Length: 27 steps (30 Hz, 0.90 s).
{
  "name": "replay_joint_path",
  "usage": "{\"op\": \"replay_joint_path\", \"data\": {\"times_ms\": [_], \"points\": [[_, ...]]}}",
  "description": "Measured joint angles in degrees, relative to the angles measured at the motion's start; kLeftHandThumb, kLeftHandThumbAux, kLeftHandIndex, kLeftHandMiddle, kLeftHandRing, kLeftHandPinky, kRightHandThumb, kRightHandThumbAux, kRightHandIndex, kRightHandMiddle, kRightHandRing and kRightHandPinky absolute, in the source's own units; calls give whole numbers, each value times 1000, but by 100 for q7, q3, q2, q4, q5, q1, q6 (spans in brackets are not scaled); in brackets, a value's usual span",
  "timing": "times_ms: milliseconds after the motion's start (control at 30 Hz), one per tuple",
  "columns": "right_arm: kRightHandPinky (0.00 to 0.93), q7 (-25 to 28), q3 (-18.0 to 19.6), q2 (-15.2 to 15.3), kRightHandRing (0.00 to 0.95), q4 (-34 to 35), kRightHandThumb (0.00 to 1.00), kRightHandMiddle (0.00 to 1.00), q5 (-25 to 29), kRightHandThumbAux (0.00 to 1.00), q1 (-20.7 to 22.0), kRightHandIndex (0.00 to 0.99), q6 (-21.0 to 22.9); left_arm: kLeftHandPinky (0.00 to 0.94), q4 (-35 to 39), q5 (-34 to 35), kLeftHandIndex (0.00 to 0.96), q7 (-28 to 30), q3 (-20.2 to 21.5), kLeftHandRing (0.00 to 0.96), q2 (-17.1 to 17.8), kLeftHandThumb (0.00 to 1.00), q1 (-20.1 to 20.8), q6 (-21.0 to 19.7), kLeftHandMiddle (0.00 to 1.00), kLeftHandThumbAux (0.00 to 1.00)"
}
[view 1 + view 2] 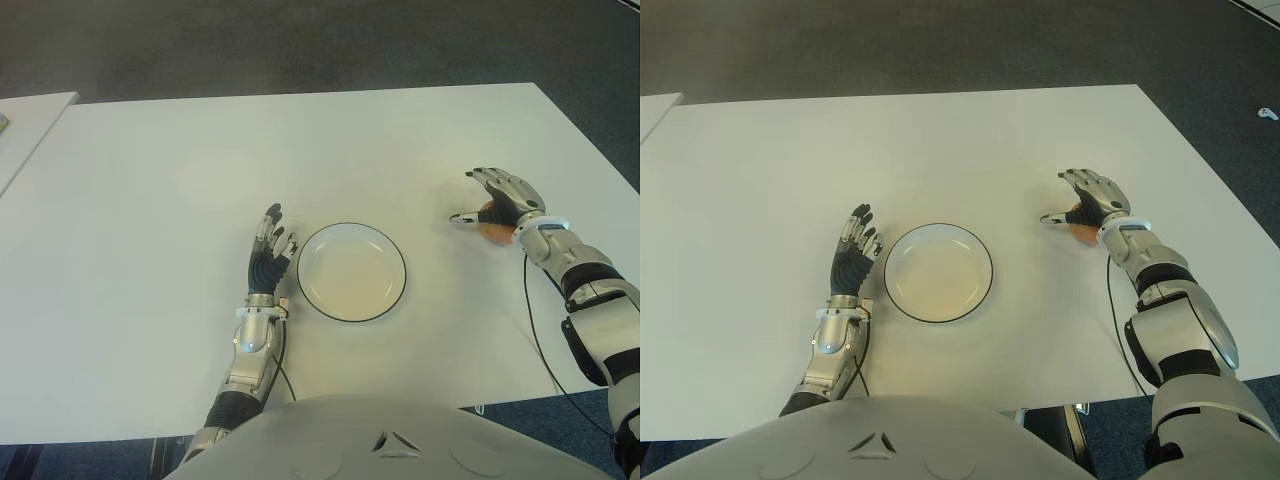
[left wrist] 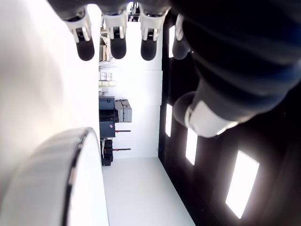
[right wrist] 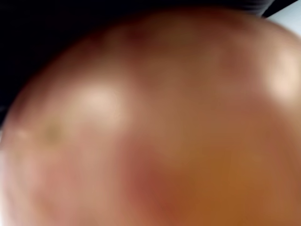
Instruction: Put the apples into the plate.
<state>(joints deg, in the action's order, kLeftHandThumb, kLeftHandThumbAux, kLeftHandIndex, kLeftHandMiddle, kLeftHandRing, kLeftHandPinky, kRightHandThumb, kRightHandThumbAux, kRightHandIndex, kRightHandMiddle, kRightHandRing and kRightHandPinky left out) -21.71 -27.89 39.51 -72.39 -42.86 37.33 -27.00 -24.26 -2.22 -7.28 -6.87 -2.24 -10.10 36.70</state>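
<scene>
Fingers straight and holding nothing, the left hand [image 1: 268,255] shows on the table [image 1: 150,200] just left of the plate [image 1: 352,272]. Well right of the plate, the right hand [image 1: 505,205] arches over an apple [image 1: 493,232], probably touching it, though a firm grasp isn't clear.

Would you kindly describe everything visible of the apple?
The apple looks reddish orange with paler yellowish patches and a smooth, glossy skin. Only a small part shows in the eye views, on the white table to the right of the plate, under the right hand, whose fingers arch over it. No stem is visible.
</scene>
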Motion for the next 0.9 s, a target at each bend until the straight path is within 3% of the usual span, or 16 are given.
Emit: {"op": "replay_joint_path", "data": {"times_ms": [900], "points": [[0, -127, -48, 325, 0, -1, 231, 0, 89, 369, -381, 0, 40, 0, 1, -7, 0, 10, -3, 0, -6, 0, -2, 65, 0, 674]]}}
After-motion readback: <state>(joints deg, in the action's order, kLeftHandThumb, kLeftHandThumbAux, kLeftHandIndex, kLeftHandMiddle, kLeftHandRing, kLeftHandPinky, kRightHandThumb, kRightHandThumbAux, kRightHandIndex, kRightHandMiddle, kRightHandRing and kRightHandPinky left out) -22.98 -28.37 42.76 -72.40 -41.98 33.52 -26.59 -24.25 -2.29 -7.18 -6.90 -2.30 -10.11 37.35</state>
